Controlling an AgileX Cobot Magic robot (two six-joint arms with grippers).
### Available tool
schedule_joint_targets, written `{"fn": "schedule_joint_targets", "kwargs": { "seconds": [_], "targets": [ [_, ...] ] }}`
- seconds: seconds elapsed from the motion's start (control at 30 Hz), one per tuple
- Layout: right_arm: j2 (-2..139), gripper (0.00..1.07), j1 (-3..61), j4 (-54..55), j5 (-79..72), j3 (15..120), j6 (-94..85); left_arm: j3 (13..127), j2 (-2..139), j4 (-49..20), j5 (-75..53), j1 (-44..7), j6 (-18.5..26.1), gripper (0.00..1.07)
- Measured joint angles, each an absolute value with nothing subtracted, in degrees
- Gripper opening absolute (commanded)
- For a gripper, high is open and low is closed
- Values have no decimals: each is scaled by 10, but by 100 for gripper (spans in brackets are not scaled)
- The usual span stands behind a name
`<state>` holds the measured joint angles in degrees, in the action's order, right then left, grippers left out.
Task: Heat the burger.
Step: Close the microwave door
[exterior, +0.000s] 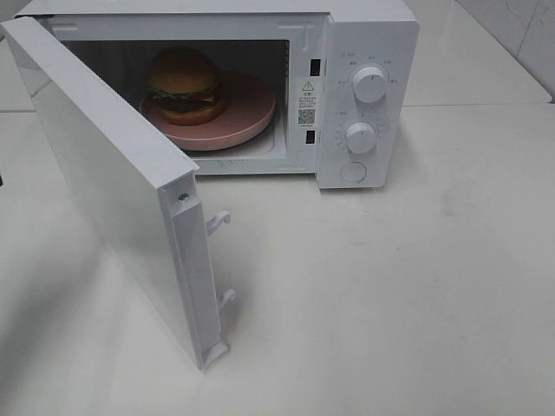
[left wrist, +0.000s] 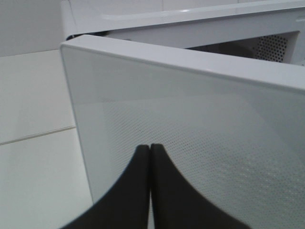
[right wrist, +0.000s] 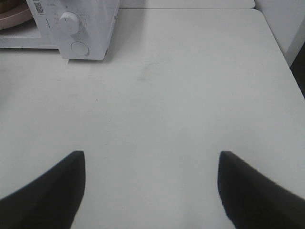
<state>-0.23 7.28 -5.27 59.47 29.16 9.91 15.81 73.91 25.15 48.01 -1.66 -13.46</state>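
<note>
From the high camera, a white microwave stands at the back of the pale counter. Its door is swung wide open toward the front left, with two white latch hooks sticking out of its free edge. The burger is inside the cavity, sitting on the left part of a round pink plate. It has a brown domed bun, with a green lettuce edge and dark filling below. On the control panel to the right of the cavity, an upper knob sits above a lower knob. A round button sits under both. Neither arm shows in this view.

In the left wrist view, the left pincer is clenched. Its two dark fingers are pressed together along their length, with nothing between them. They point at the outer face of the open door, whose window shows a fine dotted mesh. Whether the tips touch that face cannot be told. The microwave's body runs behind the door's top edge.

In the right wrist view, the right pincer is released. Its fingers are spread far apart and hold nothing, with bare counter between them. The microwave's front corner lies well beyond the fingers, showing one knob and the round button. A sliver of the pink plate shows beside that corner at the frame's edge.
</note>
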Motion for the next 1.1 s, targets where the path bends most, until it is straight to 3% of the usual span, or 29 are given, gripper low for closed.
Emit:
{"fn": "schedule_joint_targets", "kwargs": {
  "seconds": [0.23,0.3,0.4,0.8,1.1],
  "targets": [
    [-2,74,73,-53,595,292,99,166,796,230,497,-84,-126,0],
    [-2,74,73,-53,595,292,99,170,822,154,501,-132,-101,0],
    [-2,74,73,-53,595,292,99,170,841,99,502,-162,-77,0],
    [-2,74,73,-53,595,292,99,213,898,-44,502,-276,-13,0],
    [-2,74,73,-53,595,292,99,281,942,-229,497,-373,80,0]
  ]
}}
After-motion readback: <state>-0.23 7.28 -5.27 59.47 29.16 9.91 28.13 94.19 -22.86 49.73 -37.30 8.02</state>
